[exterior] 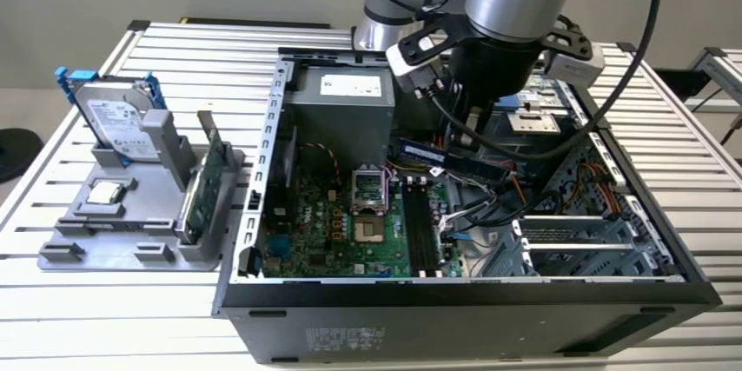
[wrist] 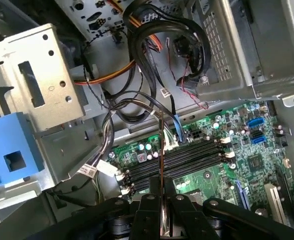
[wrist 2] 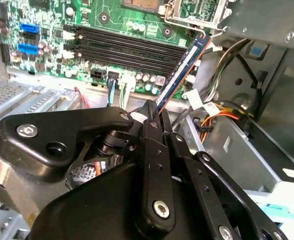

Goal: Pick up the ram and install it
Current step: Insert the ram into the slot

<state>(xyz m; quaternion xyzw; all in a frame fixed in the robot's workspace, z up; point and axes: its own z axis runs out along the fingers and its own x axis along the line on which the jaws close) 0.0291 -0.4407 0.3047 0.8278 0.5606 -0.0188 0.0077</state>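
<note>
Fingers [wrist 2: 149,137] clenched on one end of the ram [wrist 2: 183,70]. Gripper [wrist 2: 154,112] sits inside the open computer case [exterior: 464,310].

Ram: held in the air, tilted, its free end pointing away from the gripper toward the motherboard [wrist 2: 112,15]. In the first wrist view it appears edge-on, a thin line [wrist: 160,150] crossing over the memory slots [wrist: 186,157]. In the exterior view the ram [exterior: 432,153] hangs just below the arm, above the board and towards the back of the case. Not yet in a slot.

Memory slots [wrist 2: 127,47]: four long black channels side by side, just beside the processor socket [exterior: 367,193]. In the exterior view the slots [exterior: 420,232] lie nearer the case front than the ram.

Past the board: a bundle of black, orange and blue cables [wrist: 151,50] looped against the metal drive cage [wrist: 246,45].

Outside the case, on the slatted desk [exterior: 69,301], at the exterior view's left: a grey holder [exterior: 104,223] carrying an upright hard drive [exterior: 114,115] with blue rails and a green expansion card [exterior: 200,188] standing on edge. Both well apart from the gripper.
</note>
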